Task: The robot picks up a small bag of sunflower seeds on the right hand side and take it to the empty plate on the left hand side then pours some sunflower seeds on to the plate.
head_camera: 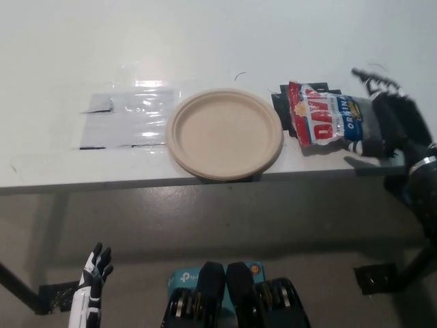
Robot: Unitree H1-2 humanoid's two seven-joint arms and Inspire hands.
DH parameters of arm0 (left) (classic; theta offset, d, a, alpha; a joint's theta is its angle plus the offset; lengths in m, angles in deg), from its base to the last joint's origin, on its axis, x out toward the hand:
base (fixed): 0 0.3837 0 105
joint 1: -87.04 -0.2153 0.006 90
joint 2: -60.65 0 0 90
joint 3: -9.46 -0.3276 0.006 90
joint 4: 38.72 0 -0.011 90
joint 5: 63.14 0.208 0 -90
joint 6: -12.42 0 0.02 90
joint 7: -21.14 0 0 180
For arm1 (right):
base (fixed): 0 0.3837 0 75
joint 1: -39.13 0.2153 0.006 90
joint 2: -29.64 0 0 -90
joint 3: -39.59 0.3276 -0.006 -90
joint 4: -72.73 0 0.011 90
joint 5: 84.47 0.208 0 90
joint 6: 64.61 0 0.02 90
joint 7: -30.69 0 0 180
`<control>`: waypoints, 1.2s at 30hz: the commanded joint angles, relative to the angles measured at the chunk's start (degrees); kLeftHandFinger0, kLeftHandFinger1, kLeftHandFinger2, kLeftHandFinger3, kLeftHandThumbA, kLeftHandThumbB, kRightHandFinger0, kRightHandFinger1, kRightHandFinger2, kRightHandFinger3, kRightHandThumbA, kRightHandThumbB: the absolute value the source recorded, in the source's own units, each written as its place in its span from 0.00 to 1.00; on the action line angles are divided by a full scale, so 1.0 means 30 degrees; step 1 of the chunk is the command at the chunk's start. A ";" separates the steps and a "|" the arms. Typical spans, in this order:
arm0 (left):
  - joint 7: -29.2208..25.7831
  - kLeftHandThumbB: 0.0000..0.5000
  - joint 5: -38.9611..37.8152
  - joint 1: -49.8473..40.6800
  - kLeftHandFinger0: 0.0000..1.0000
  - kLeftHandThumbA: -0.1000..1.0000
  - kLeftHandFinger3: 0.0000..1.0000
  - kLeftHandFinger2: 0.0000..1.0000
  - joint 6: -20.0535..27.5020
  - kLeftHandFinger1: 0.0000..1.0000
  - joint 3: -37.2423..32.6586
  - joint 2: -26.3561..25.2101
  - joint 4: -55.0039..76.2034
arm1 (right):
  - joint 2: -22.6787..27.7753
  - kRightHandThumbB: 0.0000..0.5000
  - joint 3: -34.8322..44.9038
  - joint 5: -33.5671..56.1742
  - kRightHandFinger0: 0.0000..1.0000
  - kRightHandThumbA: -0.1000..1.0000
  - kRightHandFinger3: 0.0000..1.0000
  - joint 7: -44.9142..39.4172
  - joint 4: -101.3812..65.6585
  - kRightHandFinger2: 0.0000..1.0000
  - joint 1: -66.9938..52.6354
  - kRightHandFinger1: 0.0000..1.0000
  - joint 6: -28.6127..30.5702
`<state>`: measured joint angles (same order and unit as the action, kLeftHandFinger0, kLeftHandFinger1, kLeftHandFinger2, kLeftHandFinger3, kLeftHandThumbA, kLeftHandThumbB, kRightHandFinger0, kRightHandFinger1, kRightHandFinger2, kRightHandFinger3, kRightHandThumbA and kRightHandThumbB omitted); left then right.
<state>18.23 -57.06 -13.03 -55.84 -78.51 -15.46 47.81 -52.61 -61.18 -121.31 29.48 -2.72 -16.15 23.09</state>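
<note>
The red, white and blue sunflower seed bag (326, 120) lies flat on the white table (205, 41), just right of the plate. The empty tan paper plate (225, 133) sits near the table's front edge, in the middle of the head view. My black right hand (394, 121) is at the bag's right end, blurred. It is open: its fingers (382, 89) are spread above the end and its thumb is by the bag's lower right corner. My white left hand (91, 287) hangs open at the lower left, below the table.
A clear plastic sheet (126, 119) is taped flat to the table left of the plate. Black tape marks (278, 102) show under the bag's left end. The table's front edge (136, 184) runs just below the plate. A teal box (184, 279) lies on the floor.
</note>
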 commanded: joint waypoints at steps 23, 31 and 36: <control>0.0012 0.07 -0.0106 -0.0449 1.00 1.00 1.00 1.00 0.0777 1.00 -0.0014 -0.0249 0.0563 | 0.0844 0.69 -0.0214 0.0226 1.00 0.99 1.00 -0.0678 0.0815 1.00 -0.0107 1.00 0.0008; -0.0002 0.04 -0.0042 -0.0495 1.00 1.00 1.00 1.00 0.0898 1.00 -0.0067 -0.0218 0.0534 | 0.0322 0.61 -0.0256 -0.0162 1.00 1.00 1.00 0.0183 0.2145 1.00 0.0945 1.00 -0.0014; 0.0007 0.01 -0.0004 -0.0450 1.00 1.00 1.00 1.00 0.1061 1.00 -0.0126 -0.0210 0.0490 | 0.0122 0.59 0.0113 0.0431 1.00 1.00 1.00 0.0692 0.2649 1.00 0.1301 1.00 0.0519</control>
<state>18.25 -57.14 -13.98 -55.40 -78.58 -15.62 47.82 -52.38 -61.90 -120.81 27.57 4.75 -16.10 21.77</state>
